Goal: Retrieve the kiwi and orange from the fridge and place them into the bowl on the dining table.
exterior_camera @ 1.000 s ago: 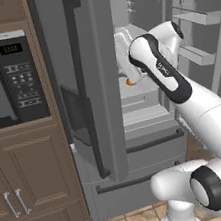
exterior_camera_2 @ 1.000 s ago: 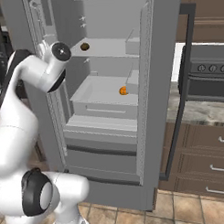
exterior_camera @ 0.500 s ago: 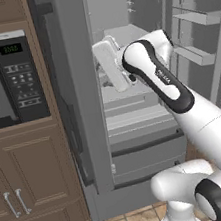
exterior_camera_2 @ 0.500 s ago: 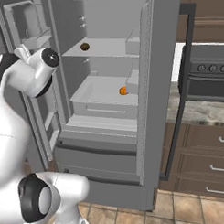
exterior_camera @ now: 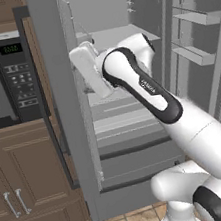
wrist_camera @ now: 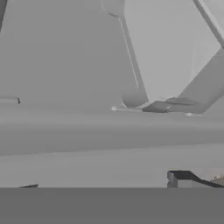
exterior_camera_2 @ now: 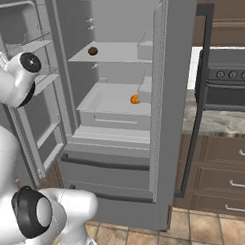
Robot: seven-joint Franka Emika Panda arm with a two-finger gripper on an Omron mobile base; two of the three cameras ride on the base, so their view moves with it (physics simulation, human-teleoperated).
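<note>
The fridge [exterior_camera_2: 159, 118] stands with both upper doors swung open, showing a pale grey shelved inside. In the right base view the orange [exterior_camera_2: 135, 99] sits on the lower shelf toward its right end, near the inner wall, and a small dark round fruit, the kiwi [exterior_camera_2: 92, 51], rests on the upper shelf at about 10 o'clock from the orange, well apart from it. The white arm [exterior_camera: 150, 91] rises from 5 o'clock in the left base view and bends toward the left door of the fridge, its hand up against the door's inner edge. The hand view looks close onto grey fridge surfaces, with a dark finger tip [wrist_camera: 179, 178] at about 5 o'clock; how far the jaws stand apart cannot be told, and nothing shows between them. A black microwave [exterior_camera: 2, 84] sits built into brown cabinets at 9 o'clock of the fridge in the left base view, and a stove [exterior_camera_2: 228, 91] stands at 3 o'clock in the right base view.
</note>
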